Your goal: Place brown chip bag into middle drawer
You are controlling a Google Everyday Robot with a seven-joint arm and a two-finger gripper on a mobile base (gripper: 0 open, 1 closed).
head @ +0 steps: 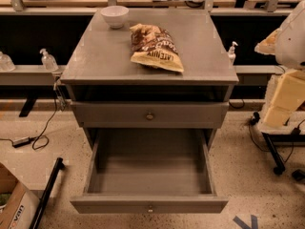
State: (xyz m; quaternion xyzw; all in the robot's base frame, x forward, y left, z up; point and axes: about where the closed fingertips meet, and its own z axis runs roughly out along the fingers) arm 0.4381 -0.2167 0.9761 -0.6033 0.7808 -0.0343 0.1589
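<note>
The brown chip bag (pixel 156 47) lies flat on the grey cabinet top (pixel 100 56), a little right of centre, its tan end band toward the front. The middle drawer (pixel 148 204) is pulled wide open below. Its inside is bare and its small knob is at the front centre. The upper knobbed drawer front (pixel 149 115) is shut. My gripper is in view. Its white body and cream-yellow fingers show at the right edge, beside the cabinet and apart from the bag.
A white bowl (pixel 115 15) stands at the back left of the cabinet top. Pump bottles (pixel 48 59) stand on a low shelf to the left and one (pixel 232 52) to the right. A cardboard box (pixel 14 206) and a black rod (pixel 46 194) lie on the floor at the left.
</note>
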